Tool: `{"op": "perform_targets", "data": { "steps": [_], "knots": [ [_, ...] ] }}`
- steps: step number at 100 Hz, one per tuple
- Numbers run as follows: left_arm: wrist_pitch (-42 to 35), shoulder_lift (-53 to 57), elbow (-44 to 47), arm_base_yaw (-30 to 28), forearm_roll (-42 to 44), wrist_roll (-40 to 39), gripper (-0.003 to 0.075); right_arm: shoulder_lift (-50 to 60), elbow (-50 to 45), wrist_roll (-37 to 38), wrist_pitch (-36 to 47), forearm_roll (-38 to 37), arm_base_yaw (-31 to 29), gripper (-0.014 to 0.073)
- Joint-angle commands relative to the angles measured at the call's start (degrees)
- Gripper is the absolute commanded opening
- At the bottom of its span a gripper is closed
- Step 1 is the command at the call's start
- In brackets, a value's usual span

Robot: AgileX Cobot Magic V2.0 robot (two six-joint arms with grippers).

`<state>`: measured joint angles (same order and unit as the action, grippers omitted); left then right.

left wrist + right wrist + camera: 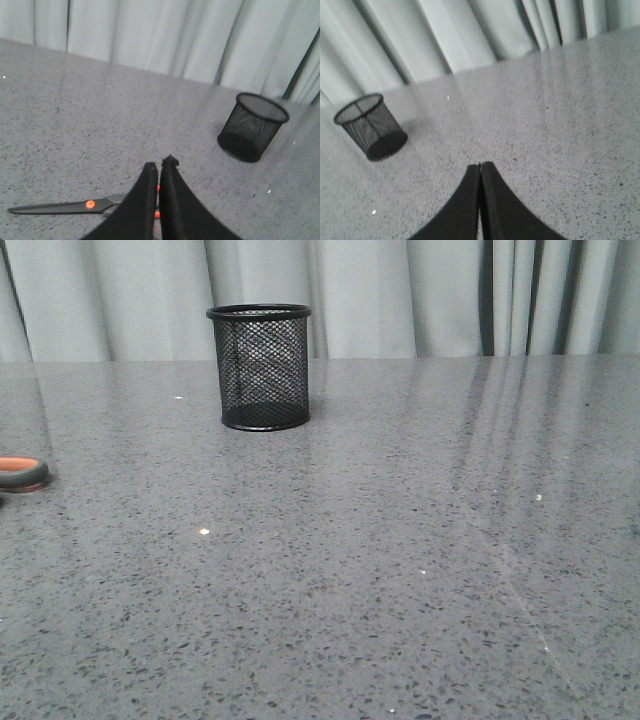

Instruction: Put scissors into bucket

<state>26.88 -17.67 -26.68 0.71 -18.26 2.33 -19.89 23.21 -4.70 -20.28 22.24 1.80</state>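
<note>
Tabletop (420, 570) of grey speckled stone fills the front view, running back to a far edge hung with pale grey curtains (400, 295). Faint streaks of reflection cross the right half of its surface.

Toward the far edge, a little left of centre, stands the bucket (260, 367) — a black wire-mesh cup, upright, with a solid rim and base. Nothing shows through its mesh.

At the left edge of the tabletop lie the scissors (75, 205), well apart from the bucket. The front view catches only one grey handle loop lined in orange; the left wrist view shows the dark blades flat on the surface with the orange pivot dot, and the handles hidden under the fingers.

The left gripper (160, 167) hangs above the handle end, its fingers pressed together with only a thin slit between them — they pinch nothing. The right gripper (480, 167) hovers over bare tabletop, fingers likewise pressed together on nothing.
</note>
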Motion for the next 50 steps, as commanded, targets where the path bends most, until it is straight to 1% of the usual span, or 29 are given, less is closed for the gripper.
{"op": "perform_targets", "data": {
  "steps": [1,12,21,29,43,50],
  "knots": [
    [4.6,-8.3,-8.6,-0.1,4.3,0.5,-0.0020,-8.3,8.5,-0.2,-2.6,-1.5,-0.3,-0.0043],
    [12.7,-17.0,-16.6,-0.1,5.8,1.5,-0.0020,-17.7,17.9,-0.2,-11.7,-2.8,-0.3,-0.0045],
    [17.3,-22.1,-21.0,-0.1,5.8,2.0,-0.0019,-24.0,23.3,-0.3,-16.0,-2.8,-0.3,-0.0045],
    [19.9,-25.3,-23.3,-0.1,5.8,3.6,-0.0019,-27.9,26.1,-2.4,-17.9,-2.8,-0.3,-0.0045],
    [22.1,-28.2,-25.1,-0.1,3.9,8.0,-0.0018,-30.6,28.4,-6.7,-18.7,-1.2,-0.3,-0.0038],
    [22.1,-28.4,-25.2,-0.1,1.6,10.4,-0.0016,-30.9,28.8,-8.1,-18.7,-0.2,-0.3,0.0008]
  ]
}}
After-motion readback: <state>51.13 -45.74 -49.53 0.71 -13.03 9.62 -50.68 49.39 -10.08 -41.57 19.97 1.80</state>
